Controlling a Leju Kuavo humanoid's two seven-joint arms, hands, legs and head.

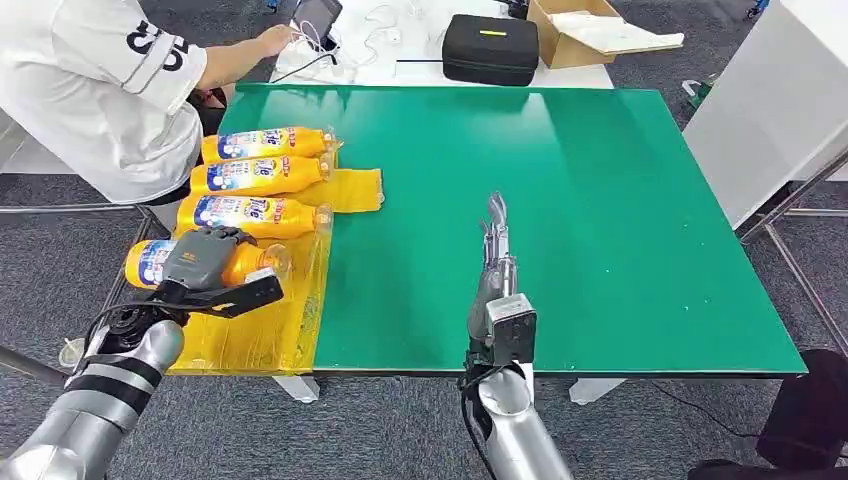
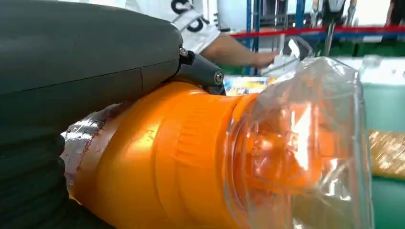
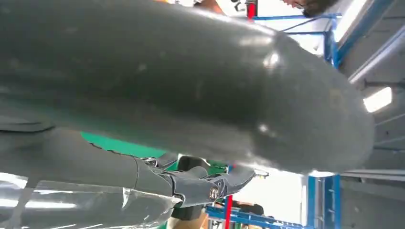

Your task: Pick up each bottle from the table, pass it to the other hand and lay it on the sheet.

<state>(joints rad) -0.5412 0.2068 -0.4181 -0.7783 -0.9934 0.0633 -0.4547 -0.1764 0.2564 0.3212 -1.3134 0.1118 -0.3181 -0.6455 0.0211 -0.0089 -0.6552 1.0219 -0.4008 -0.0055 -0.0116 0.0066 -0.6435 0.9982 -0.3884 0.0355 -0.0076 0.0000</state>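
Observation:
Four orange bottles with blue-and-white labels are on or just over the yellow sheet at the green table's left edge. The far three lie side by side, untouched. My left hand grips the nearest bottle, low over the sheet's near part. In the left wrist view the bottle's orange shoulder and clear cap sit under my left hand. My right hand is open over the bare table, fingers straight and pointing away; the right wrist view shows it holding nothing.
A person in a white shirt sits at the far left, one hand on a device on the white table beyond. A black case and a cardboard box stand there. A white cabinet is at the right.

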